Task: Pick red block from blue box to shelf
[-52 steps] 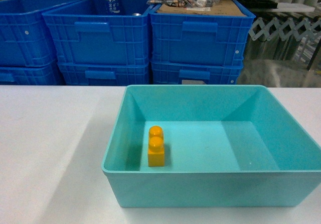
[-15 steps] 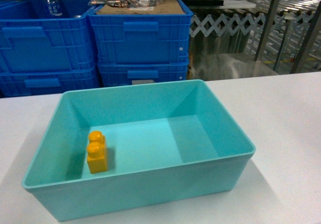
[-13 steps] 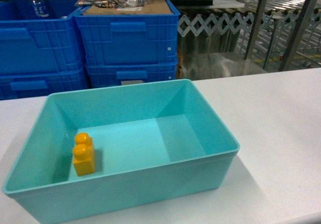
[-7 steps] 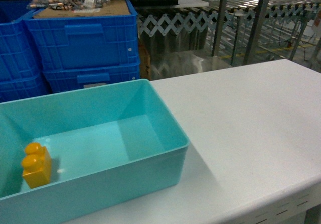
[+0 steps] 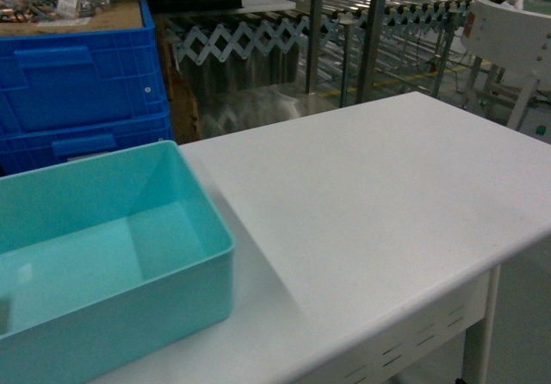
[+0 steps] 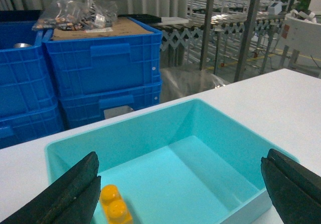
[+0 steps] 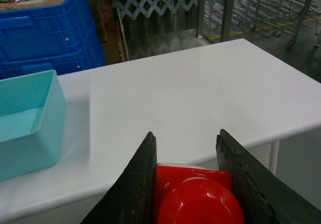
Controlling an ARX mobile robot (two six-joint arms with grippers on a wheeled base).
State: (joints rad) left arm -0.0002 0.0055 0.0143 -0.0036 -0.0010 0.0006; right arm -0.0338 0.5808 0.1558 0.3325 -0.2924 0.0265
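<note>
Head view shows the table [image 5: 362, 195], the box [image 5: 103, 255] at nine o'clock, the shelf [image 5: 370, 22] at twelve. My right tool [image 7: 188, 171] pinches the red block [image 7: 193, 196]; a loose grip could drop it in transit. My left tool [image 6: 180, 184] hangs spread over the box.

Light is even and fairly bright in all three views, coming from overhead. The white desk [image 5: 362, 195] carries a soft shadow just right of the blue box [image 5: 112, 255], and the box floor shows a pale sheen. The head view is slightly soft overall. In the right wrist view the red block [image 7: 195, 196] is close and blurred, with a glossy highlight; the dark fingers [image 6: 70, 194] in the left wrist view are also unfocused.
</note>
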